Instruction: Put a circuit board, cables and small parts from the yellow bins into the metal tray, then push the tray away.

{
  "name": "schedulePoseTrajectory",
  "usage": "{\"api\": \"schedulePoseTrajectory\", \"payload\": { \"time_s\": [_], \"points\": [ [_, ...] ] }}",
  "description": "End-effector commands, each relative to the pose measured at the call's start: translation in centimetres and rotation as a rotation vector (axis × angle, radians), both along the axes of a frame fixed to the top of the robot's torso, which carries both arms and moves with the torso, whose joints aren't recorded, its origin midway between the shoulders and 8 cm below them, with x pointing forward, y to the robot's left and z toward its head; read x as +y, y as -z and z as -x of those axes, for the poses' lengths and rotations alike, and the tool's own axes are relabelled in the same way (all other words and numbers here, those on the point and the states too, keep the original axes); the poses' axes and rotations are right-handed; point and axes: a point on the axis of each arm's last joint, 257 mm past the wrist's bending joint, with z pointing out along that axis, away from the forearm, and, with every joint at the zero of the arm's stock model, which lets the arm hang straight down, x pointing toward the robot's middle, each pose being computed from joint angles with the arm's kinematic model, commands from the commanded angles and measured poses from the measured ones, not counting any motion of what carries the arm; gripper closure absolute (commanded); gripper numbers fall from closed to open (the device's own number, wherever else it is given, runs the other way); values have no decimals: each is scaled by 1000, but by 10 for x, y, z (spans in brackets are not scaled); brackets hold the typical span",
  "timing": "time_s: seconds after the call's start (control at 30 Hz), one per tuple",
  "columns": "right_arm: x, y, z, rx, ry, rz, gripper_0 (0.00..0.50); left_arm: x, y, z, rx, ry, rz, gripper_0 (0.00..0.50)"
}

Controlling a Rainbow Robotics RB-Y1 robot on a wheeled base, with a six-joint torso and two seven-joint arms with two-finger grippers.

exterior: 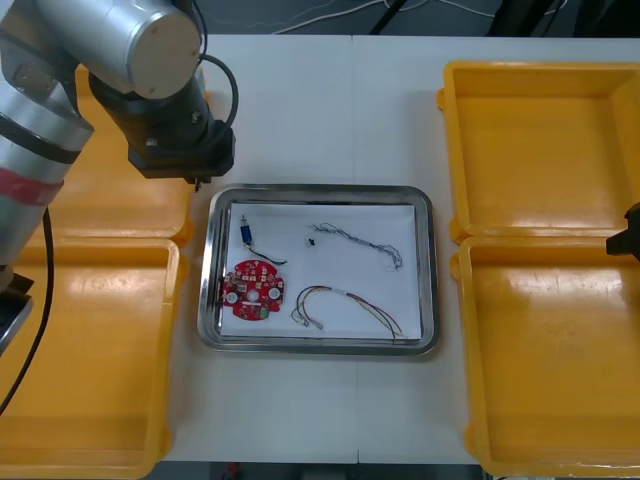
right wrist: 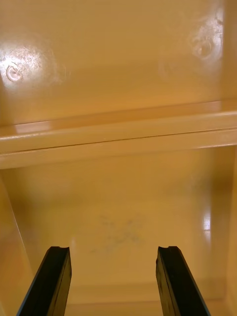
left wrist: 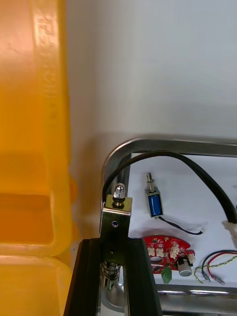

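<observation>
The metal tray (exterior: 425, 270), white inside, sits mid-table. It holds a round red circuit board (exterior: 253, 290), a small blue metal part (exterior: 246, 232), a thin dark cable (exterior: 355, 240) and a red and yellow cable (exterior: 345, 305). My left gripper (exterior: 197, 178) hovers at the tray's far left corner. In the left wrist view the left gripper (left wrist: 114, 247) is shut on a small metal part (left wrist: 117, 210) with a black cable (left wrist: 173, 158) looping off it above the tray (left wrist: 118, 148). My right gripper (exterior: 628, 238) is at the right bins; in its wrist view the right gripper (right wrist: 113, 281) is open over bare bin floor.
Two yellow bins (exterior: 100, 350) lie left of the tray and two more yellow bins (exterior: 545, 150) lie right of it; the right ones look bare. A bin rim (right wrist: 118, 133) crosses ahead of the right fingers. An orange bin wall (left wrist: 29, 148) stands beside the left fingers.
</observation>
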Motion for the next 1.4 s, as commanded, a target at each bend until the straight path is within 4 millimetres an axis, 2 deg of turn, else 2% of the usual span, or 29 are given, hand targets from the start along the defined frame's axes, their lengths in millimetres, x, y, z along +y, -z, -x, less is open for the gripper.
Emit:
{"api": "schedulePoseTrajectory", "payload": {
  "time_s": [0.03,0.23,0.63,1.23,1.4],
  "points": [
    [-15,-17,3,-31,17,39,0,-37,-11,3,-48,15,-13,500],
    [-15,-17,3,-31,17,39,0,-65,1,0,-87,0,15,500],
    [-15,-17,3,-31,17,39,0,-91,15,-9,-158,4,51,500],
    [-15,-17,3,-31,17,39,0,-86,58,5,-167,14,33,500],
    [-15,-17,3,-31,17,39,0,-86,63,2,-180,19,38,500]
  ]
}}
